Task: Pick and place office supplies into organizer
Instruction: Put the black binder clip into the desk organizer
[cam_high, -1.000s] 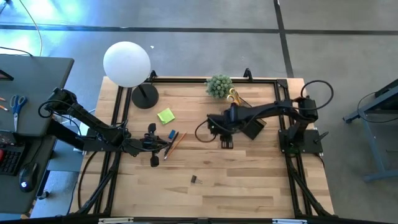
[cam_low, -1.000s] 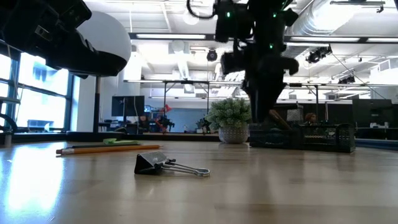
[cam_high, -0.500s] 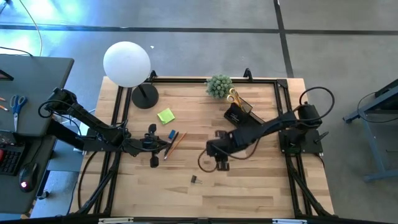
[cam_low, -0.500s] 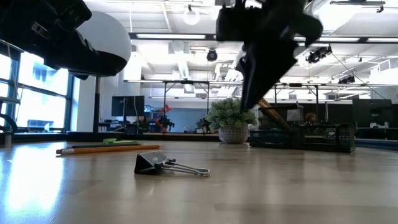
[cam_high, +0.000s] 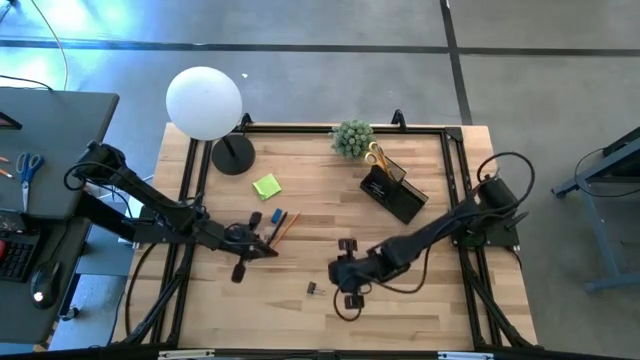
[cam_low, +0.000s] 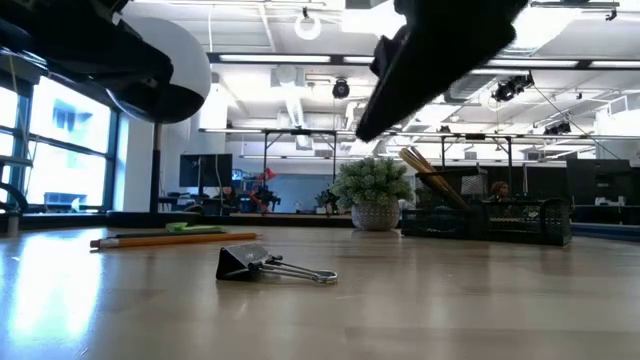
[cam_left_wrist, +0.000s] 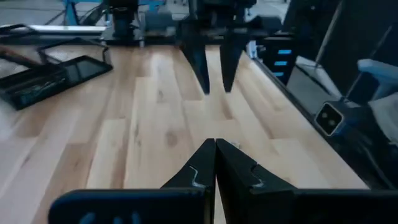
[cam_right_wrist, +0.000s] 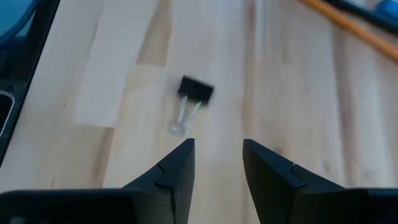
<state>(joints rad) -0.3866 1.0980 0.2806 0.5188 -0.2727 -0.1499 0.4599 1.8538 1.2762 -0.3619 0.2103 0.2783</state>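
Right claw (cam_right_wrist: 216, 163) parted above wooden table (cam_right_wrist: 298, 93), binder clip (cam_right_wrist: 195, 91) near

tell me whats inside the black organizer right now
Yellow-handled scissors stand at one end of the organizer, handles up. Its dark mesh walls hide whatever else may lie in the other compartments.

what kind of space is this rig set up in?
Probably an open-plan office or lab: exposed ceiling ducts, strip lights, and desks with monitors behind the wooden table.
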